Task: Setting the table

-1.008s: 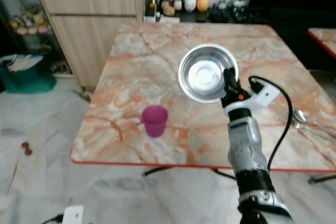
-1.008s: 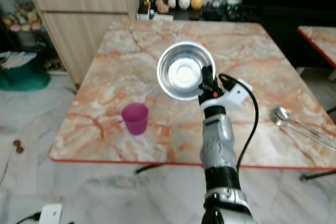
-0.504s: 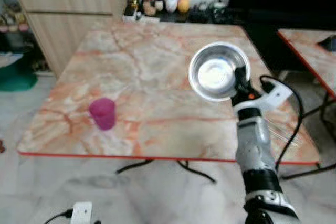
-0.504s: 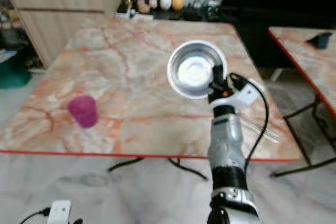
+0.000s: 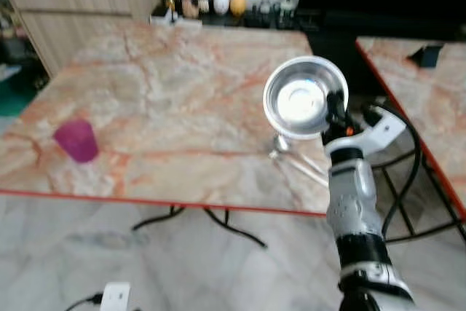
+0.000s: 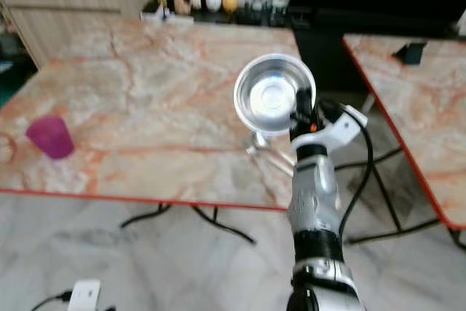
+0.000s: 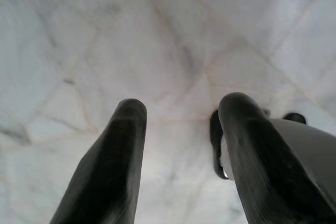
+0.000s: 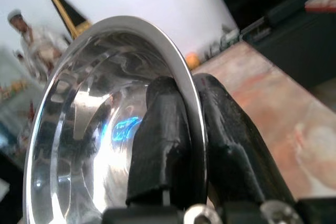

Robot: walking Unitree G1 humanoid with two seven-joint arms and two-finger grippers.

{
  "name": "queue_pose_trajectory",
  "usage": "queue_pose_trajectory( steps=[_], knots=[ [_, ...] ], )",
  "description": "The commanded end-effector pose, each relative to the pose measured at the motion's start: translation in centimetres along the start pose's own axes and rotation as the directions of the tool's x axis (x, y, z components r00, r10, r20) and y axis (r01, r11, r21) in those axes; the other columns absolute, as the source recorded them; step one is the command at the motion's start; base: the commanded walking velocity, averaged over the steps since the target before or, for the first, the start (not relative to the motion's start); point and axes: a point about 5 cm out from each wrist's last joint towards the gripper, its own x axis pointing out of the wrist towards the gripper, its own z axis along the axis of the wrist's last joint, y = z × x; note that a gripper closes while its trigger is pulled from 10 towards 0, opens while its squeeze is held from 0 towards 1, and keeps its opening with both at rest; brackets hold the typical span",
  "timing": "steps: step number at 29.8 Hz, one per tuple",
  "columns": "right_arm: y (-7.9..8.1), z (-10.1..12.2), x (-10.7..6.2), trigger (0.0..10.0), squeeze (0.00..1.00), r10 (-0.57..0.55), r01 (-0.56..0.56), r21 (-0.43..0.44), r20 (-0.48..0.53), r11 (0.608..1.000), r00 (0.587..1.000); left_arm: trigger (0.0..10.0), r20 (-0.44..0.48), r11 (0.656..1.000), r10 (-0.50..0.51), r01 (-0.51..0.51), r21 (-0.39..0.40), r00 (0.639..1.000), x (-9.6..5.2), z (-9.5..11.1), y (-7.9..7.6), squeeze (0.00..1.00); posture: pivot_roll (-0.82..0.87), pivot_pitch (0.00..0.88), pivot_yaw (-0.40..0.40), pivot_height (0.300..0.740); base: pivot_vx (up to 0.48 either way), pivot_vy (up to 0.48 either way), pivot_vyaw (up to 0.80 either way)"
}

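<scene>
Steel bowl [image 5: 302, 100], mouth upward, pinched by right gripper [image 5: 336, 107].

The left gripper [image 7: 178, 145], jaws apart, hangs above marble floor [image 7: 105, 35].

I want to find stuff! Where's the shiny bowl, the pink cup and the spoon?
bowl [image 5: 302, 100], left eye view, inside bottom.
cup [image 5: 76, 140], left eye view, side wall.
spoon [image 5: 281, 141], left eye view, round end under the bowl.

The head camera has swung toward the robot's right: the marble table [image 5: 167, 92] has slid toward 9 o'clock in the eye views, and the purple cup [image 5: 76, 140] now sits near the frame's 9 o'clock edge. A second table [image 5: 415, 100] has come further into sight at 3 o'clock.
</scene>
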Motion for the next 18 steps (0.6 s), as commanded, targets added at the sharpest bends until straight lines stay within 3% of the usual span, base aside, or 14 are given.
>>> queue_pose_trajectory(
  steps=[1,18],
  knots=[
    [0.35,0.81,0.43,10.0,0.00,0.015,-0.015,-0.007,0.027,1.000,1.000,10.0,0.004,1.000,-0.002,0.002,0.004,1.000,0.03,0.14,0.06,0.00,0.00,0.000,-0.050,0.740,0.000,-0.472,0.00],
    [0.50,0.59,0.41,10.0,0.00,0.015,-0.015,-0.005,0.023,1.000,1.000,10.0,0.009,1.000,-0.011,0.010,0.019,1.000,0.10,0.37,-0.01,0.00,-0.01,0.000,-0.042,0.740,0.000,-0.472,0.00]
  ],
)
